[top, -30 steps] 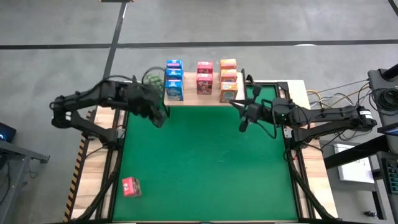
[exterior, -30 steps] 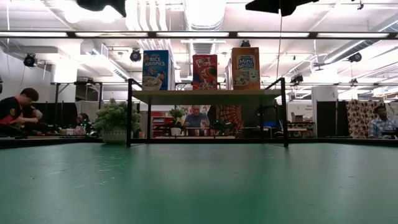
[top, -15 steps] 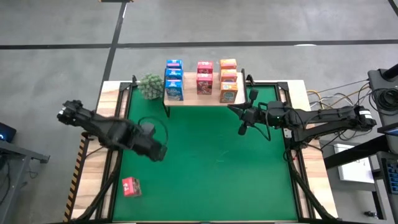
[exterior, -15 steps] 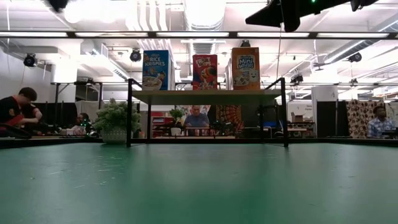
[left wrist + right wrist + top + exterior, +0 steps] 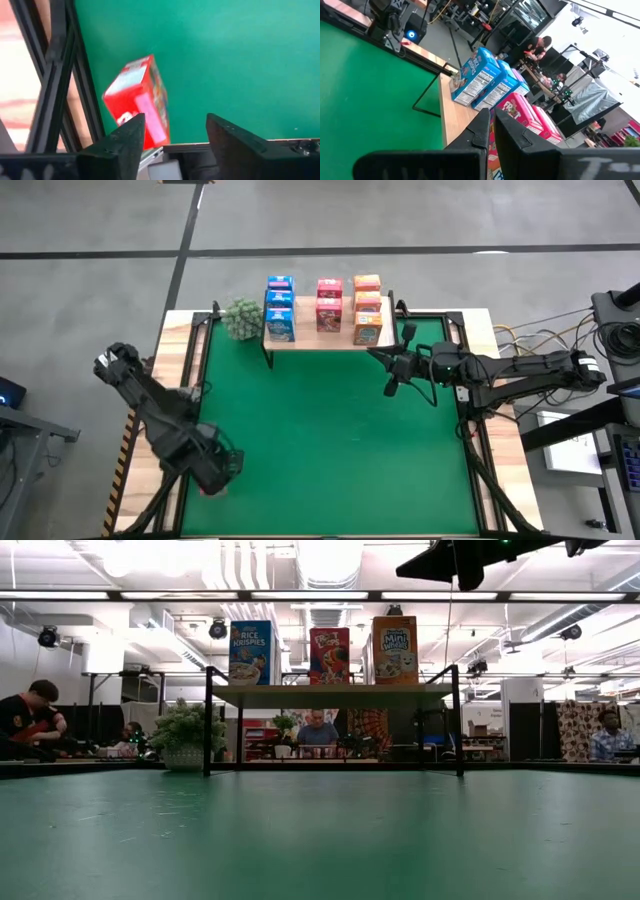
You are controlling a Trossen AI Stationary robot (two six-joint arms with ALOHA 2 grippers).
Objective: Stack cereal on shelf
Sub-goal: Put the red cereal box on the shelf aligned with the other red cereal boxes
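Observation:
Blue, pink-red and orange cereal boxes stand in rows on the wooden shelf at the table's far edge. In the low view the front ones stand upright on the plank. One red box lies on the green mat near the near left corner. My left gripper is open just above it, and the gripper hides most of it in the high view. My right gripper is shut and empty, in the air near the shelf's right end.
A green leafy plant stands at the shelf's left end. Black frame bars run along the mat's left edge, close to the red box. The green mat lies open between the arms. People sit in the room behind.
My left gripper has swung from beside the shelf's left end toward the table's near left corner and come down over the lone red box, which has stayed where it was. My right gripper has kept its place.

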